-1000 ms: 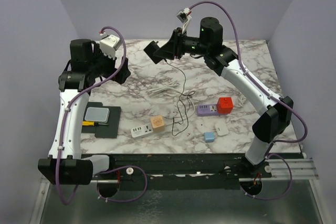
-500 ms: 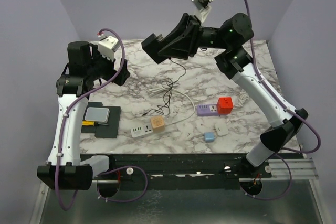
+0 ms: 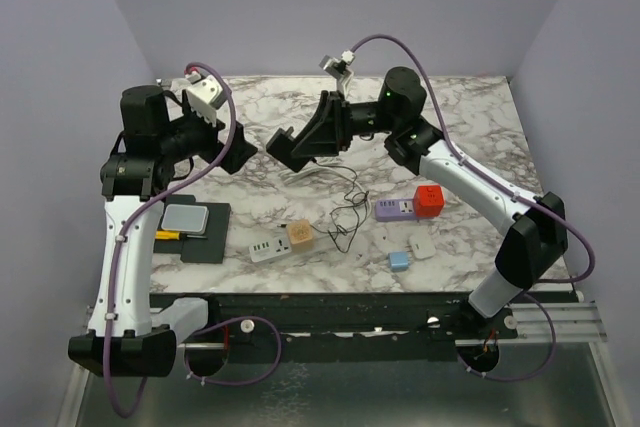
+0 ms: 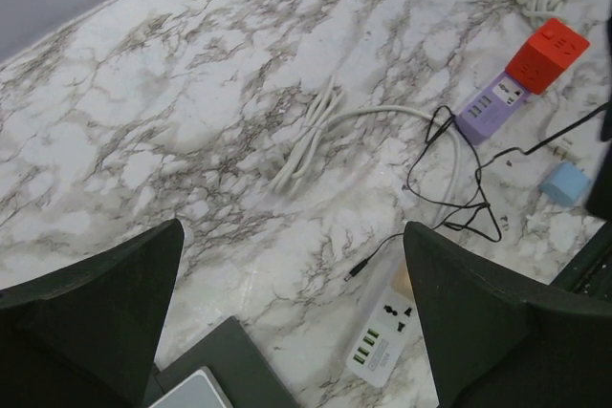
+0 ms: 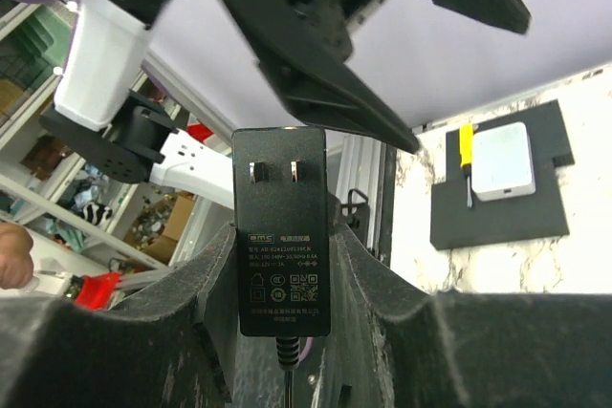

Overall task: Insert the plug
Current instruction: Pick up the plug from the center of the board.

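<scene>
Black plug adapter (image 5: 279, 226) is clamped between the fingers (image 5: 382, 312) of the right gripper (image 3: 280, 144), prongs outward, in the air above and behind the white power strip (image 3: 265, 249). Its thin cable (image 3: 345, 209) drops to the worktop (image 3: 470, 137) just right of that strip. Left gripper (image 3: 240, 152) has its fingers spread wide and empty, also raised behind the strip, close beside the adapter.

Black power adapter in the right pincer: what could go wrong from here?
1. The right pincer and the open left pincer nearly meet; they could collide.
2. The thin black cable of the black power adapter loops beside the orange cube socket and could drag it.
</scene>
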Available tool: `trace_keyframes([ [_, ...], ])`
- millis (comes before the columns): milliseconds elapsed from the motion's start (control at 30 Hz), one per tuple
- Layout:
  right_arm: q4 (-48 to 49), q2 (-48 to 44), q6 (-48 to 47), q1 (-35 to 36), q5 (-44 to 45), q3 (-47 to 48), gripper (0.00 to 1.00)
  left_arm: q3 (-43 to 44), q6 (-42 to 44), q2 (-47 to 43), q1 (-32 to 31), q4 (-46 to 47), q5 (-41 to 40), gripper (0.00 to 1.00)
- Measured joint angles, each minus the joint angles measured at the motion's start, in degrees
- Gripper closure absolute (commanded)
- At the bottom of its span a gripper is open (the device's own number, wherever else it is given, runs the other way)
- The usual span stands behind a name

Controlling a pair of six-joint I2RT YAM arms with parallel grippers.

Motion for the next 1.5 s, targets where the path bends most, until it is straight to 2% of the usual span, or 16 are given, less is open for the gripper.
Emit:
trace_keyframes([
  [200,0.5,1.6,-0.5,0.7,0.0,-1.7,1.00,-1.4,-0.7,-1.9,0.0,-0.1,7.6,0.01],
  [700,10.3,6.4,2.0,0.9,1.1,-1.8,0.99,-3.1,-0.8,-3.3,0.0,-0.9,23.8,0.02],
  [900,16.8,9.2,6.3,2.4,1.2,-2.0,0.99,-3.1,-1.7,-1.3,0.0,-0.6,27.1,0.31],
  [1033,20.4,9.3,8.2,3.3,1.4,-3.5,0.99,-3.1,-2.9,0.9,0.0,-0.5,28.9,0.57],
  [1100,21.3,9.3,8.5,3.2,2.2,-4.3,0.89,-3.1,-4.0,1.1,0.0,-0.4,29.6,0.74],
  [1167,22.9,9.3,8.2,3.2,2.2,-4.9,0.82,-3.1,-5.5,1.1,0.0,-0.7,29.9,0.84],
  [1300,24.3,9.3,6.8,3.1,1.6,-5.0,0.47,-3.1,-8.5,1.1,0.0,0.0,30.8,0.97],
  [1367,22.7,9.0,6.0,3.1,2.1,-5.0,0.32,-3.1,-8.7,1.1,0.0,0.5,30.3,1.00],
  [1433,18.7,8.5,3.7,3.2,2.5,-5.1,0.23,-3.1,-8.7,1.1,0.0,2.6,28.7,1.00],
  [1500,13.0,7.4,0.6,3.0,3.7,-5.3,0.18,-3.1,-8.7,1.1,0.0,3.9,27.2,1.00],
])
